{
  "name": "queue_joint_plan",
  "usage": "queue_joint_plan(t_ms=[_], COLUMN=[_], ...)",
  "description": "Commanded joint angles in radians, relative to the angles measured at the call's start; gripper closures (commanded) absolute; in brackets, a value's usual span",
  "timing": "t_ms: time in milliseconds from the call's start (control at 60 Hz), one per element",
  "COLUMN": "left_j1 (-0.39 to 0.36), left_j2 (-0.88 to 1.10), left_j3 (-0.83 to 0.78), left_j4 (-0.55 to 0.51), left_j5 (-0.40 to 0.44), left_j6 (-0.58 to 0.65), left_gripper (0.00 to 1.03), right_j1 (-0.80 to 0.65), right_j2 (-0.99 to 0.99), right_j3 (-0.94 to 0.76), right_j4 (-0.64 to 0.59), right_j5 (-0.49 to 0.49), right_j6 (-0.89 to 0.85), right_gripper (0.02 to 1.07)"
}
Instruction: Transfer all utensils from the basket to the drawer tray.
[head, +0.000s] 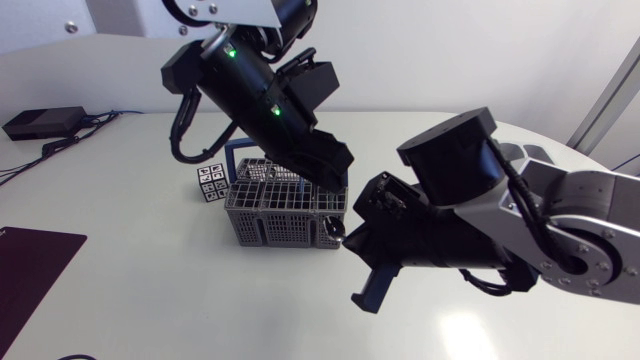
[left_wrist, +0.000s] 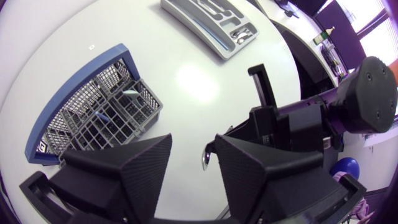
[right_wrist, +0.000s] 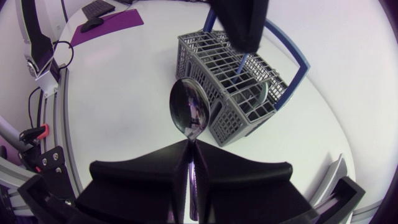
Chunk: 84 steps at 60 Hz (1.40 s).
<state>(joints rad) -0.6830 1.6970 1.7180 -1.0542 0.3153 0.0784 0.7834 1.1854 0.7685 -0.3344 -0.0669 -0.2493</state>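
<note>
Head view: left gripper (head: 325, 160) hangs over the basket (head: 262, 222). Right gripper (head: 348, 237) sits just beside the basket's corner.

Left wrist view: left fingers spread wide, nothing between them. Drawer tray (left_wrist: 198, 32) lies well apart from the basket, with cutlery in it.

Right wrist view: right gripper clamped on a spoon (right_wrist: 189, 112). Handle runs back between the fingers, bowl points ahead toward the basket. The right arm probably carries it to the tray.

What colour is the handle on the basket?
Blue handle, on the grey basket; clearest in the right wrist view.
</note>
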Motion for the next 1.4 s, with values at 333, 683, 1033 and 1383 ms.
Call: queue_joint_plan(t_ms=[333,683,1033,1383], left_j1=[0.051,0.053,0.037,0.033], left_j2=[-0.053,-0.048,-0.079,-0.131], left_j3=[-0.060,-0.150,-0.227,-0.339], left_j4=[0.192,0.312,0.382,0.453], left_j5=[-0.033,-0.102,-0.142,-0.156], left_j6=[0.116,0.258,0.386,0.557], left_gripper=[0.41,0.41,0.41,0.41], right_j1=[-0.411,-0.871,-1.164,-1.352], right_j2=[-0.127,-0.018,0.238,0.487], right_j3=[-0.110,-0.052,0.083,0.239], right_j4=[-0.117,-0.242,-0.253,-0.209], right_j5=[-0.238,-0.398,-0.410,-0.300], right_j6=[-0.337,-0.785,-1.140,-1.389], right_gripper=[0.98,0.98,0.98,0.98])
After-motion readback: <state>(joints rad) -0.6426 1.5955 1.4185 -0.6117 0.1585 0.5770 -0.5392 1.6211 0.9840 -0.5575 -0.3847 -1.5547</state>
